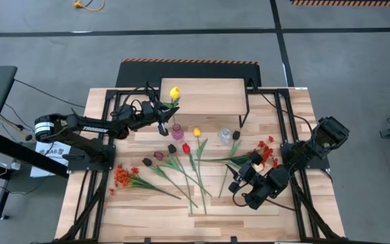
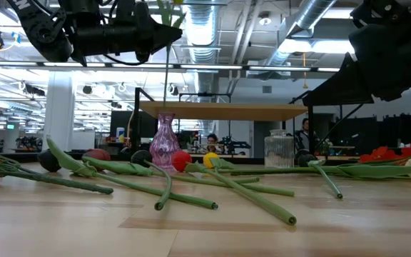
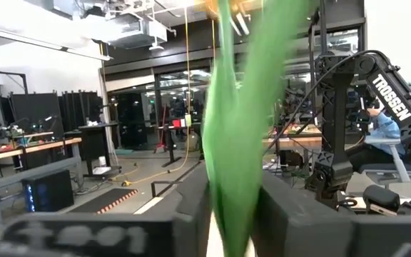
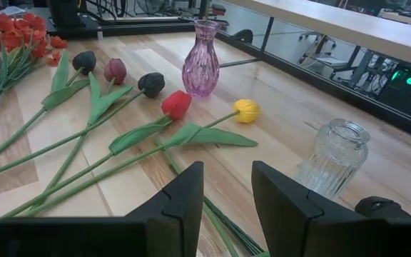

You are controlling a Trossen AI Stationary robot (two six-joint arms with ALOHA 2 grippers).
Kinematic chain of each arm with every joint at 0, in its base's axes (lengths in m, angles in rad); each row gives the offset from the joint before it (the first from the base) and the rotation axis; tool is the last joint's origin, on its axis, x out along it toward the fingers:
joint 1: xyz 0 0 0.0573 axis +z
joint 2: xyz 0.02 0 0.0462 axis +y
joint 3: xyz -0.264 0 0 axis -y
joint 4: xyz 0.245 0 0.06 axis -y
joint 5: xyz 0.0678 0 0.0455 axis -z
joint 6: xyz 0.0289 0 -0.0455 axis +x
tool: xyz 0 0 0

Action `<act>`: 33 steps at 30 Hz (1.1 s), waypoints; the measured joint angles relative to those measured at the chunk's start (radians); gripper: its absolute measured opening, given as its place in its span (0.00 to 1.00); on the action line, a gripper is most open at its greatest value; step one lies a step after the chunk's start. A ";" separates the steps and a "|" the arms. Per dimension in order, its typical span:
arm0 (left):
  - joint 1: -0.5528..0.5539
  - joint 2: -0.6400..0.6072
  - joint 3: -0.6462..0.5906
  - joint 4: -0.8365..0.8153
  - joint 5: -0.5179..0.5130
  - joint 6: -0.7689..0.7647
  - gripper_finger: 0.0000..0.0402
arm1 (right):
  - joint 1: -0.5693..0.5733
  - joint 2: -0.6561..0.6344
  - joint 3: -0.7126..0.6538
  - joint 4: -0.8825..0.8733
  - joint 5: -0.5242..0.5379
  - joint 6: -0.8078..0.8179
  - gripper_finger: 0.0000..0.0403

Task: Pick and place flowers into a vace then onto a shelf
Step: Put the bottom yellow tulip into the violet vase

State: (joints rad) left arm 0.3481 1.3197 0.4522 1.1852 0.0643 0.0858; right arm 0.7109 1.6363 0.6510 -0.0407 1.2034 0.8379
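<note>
Already, I saw shelf (image 1: pixel 208 95) at table's far edge, loose tulips (image 1: pixel 188 163) lying before it. Left gripper (image 1: pixel 162 114) pinched yellow tulip (image 1: pixel 175 92) by stem above pink vase (image 1: pixel 177 131); I judged it light, floppy, best gripped mid-stem. Right gripper (image 1: pixel 239 179) hung spread, empty.

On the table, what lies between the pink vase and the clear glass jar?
In the high view, a yellow tulip head lies between the pink vase and the clear glass jar.
</note>
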 joint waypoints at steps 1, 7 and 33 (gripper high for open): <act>0.000 0.000 0.000 -0.003 0.000 -0.002 0.20 | 0.000 0.000 0.000 0.000 0.000 0.000 0.28; 0.000 0.000 0.000 -0.033 -0.018 -0.004 0.32 | 0.000 0.000 0.000 0.000 -0.001 0.000 0.28; -0.110 -0.196 0.000 -0.336 -0.299 0.041 0.53 | 0.000 0.000 0.000 -0.001 -0.004 0.000 0.28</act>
State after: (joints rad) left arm 0.2386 1.1238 0.4519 0.8490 -0.2342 0.1266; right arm 0.7109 1.6363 0.6510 -0.0422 1.1992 0.8383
